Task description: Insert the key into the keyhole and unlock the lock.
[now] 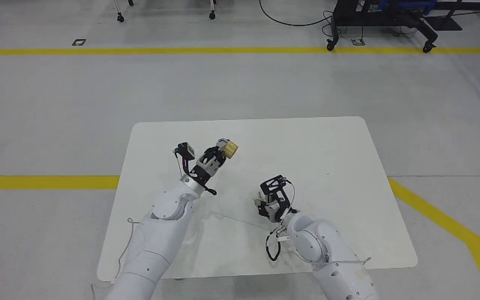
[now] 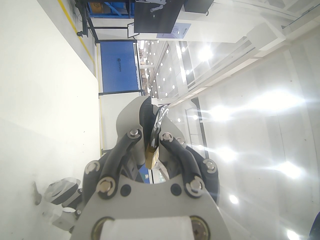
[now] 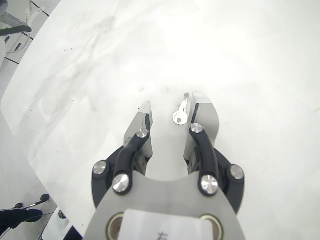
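the right gripper stands open over the key, which lies flat on the table close against one jaw, so closing may shove or tilt it rather than pinch it. the left gripper is clamped on the lock, held up well apart from the key, and a skewed key could twist it loose. there is wide room around the key, the table's edges not near.
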